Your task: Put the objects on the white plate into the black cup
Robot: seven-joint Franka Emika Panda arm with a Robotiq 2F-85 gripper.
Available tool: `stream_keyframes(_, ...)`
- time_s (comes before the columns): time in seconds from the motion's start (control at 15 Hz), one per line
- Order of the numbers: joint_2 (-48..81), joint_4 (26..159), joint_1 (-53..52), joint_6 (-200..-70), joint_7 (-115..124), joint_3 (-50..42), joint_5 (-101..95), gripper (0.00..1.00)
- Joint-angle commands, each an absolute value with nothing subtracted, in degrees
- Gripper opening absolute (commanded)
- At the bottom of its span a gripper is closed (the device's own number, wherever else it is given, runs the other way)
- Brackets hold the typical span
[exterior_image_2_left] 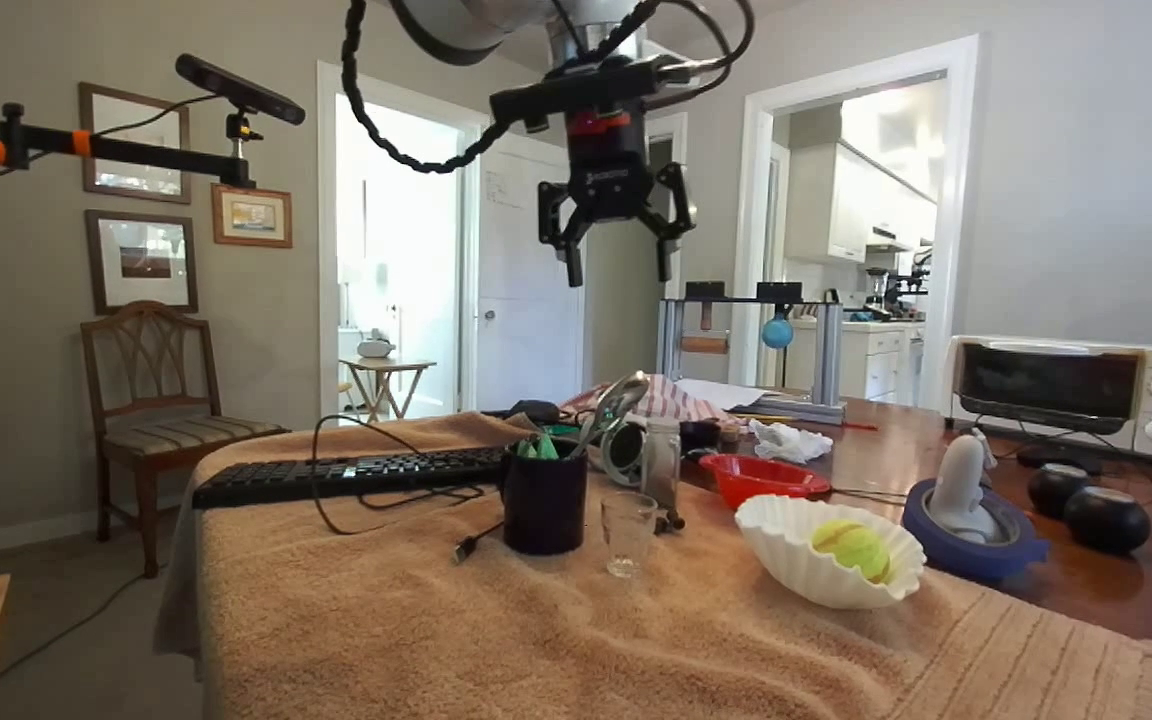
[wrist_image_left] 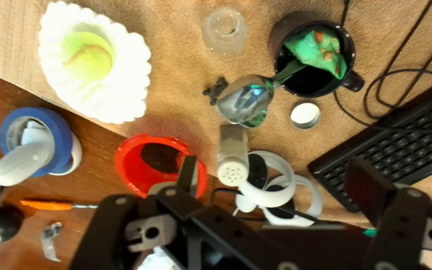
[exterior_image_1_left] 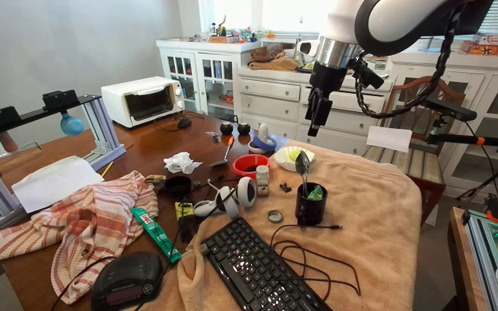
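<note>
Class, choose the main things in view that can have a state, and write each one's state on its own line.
Tool: open, holding nothing
White plate: holding yellow-green ball
Black cup: upright, green packet and at least one spoon inside
Clear glass: upright
Shaker: upright, holed top on
Metal lid: lying on towel
Red bowl: open side up
Toaster oven door: shut
White drawers: shut
Striped cloth: rumpled

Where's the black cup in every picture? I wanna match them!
In an exterior view: black cup, a bit right of centre, below the middle.
In an exterior view: black cup, just left of centre, below the middle.
In the wrist view: black cup, near the top, right of centre.
Landmark in all three: the red bowl.
</note>
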State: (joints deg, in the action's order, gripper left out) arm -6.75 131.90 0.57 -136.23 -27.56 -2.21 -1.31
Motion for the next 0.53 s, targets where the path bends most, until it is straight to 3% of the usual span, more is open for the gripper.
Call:
stream_keyframes(0.0,-4.8,131.5,3.3,-139.3,-22.9,-5.5,-0.2,1.00)
stream_keyframes(0.47,-1.7,131.8,6.5,-142.0,-18.3,-8.2,0.1,1.00)
